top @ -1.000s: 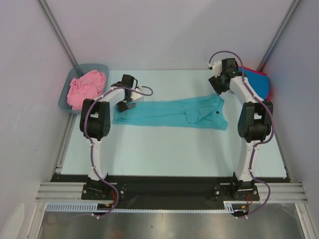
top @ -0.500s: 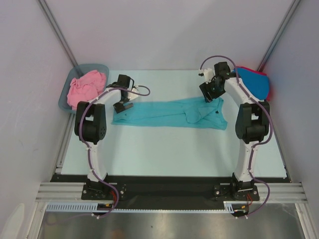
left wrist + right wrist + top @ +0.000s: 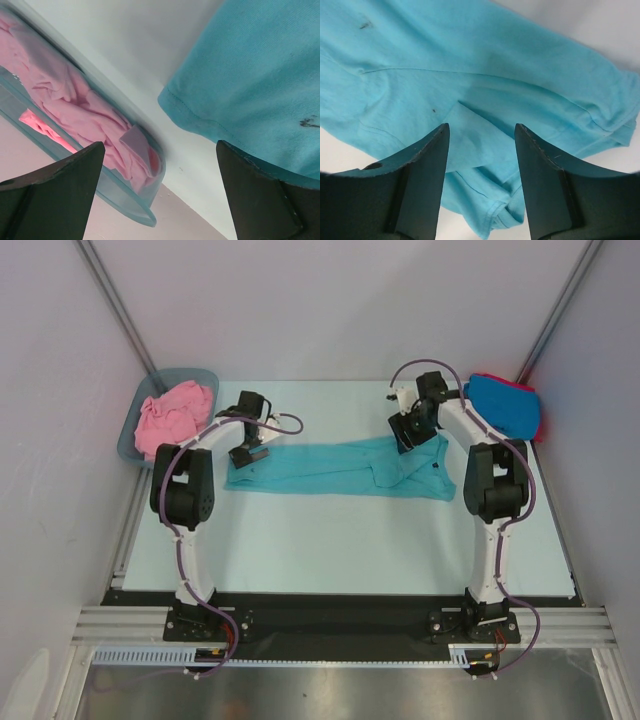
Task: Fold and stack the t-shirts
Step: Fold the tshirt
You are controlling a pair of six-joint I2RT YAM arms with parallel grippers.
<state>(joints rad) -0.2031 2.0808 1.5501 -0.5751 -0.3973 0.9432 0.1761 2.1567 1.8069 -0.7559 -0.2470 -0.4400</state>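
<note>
A teal t-shirt lies stretched out lengthwise across the middle of the table. My left gripper hovers at its left end, wide open with nothing between the fingers. In the left wrist view the teal hem lies under the right finger. My right gripper hangs over the shirt's bunched right part, open, with folds of teal cloth below the gap. A pink t-shirt is crumpled in the tub. A bright blue t-shirt lies at the back right on a red one.
The grey-blue plastic tub stands off the table's back left corner, and its rim shows close to my left gripper. Grey walls close in on both sides. The arm bases sit at the near edge.
My right gripper has swung left from beside the blue shirt to above the teal shirt's right end. The left arm's elbow shifted slightly left while its gripper stayed in place.
</note>
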